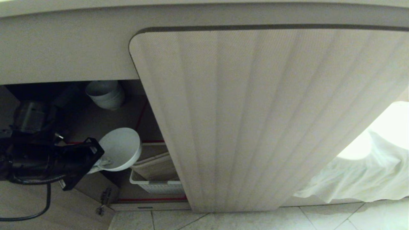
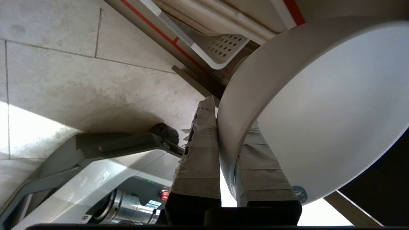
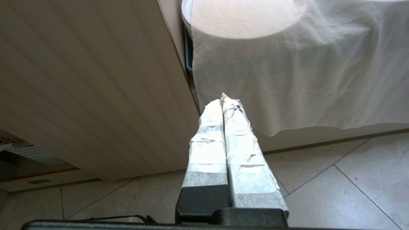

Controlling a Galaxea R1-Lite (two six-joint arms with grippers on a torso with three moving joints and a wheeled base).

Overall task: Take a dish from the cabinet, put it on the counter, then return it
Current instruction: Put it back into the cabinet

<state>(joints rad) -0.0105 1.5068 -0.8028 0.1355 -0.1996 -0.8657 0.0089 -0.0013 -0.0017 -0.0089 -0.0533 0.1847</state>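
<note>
Left gripper (image 1: 101,162) pinching tilted dish (image 1: 123,147) rim

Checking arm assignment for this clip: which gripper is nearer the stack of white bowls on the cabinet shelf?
Left. The left gripper, shut on the dish, is at the open cabinet just below the stack of white bowls. The right gripper hangs shut outside, by the white cloth.

A stack of white bowls (image 1: 105,94) sits on the upper shelf; a perforated white basket (image 1: 156,182) sits low, across the door panel from a white cloth (image 1: 358,172) hanging near the tiled floor (image 1: 287,218).
</note>
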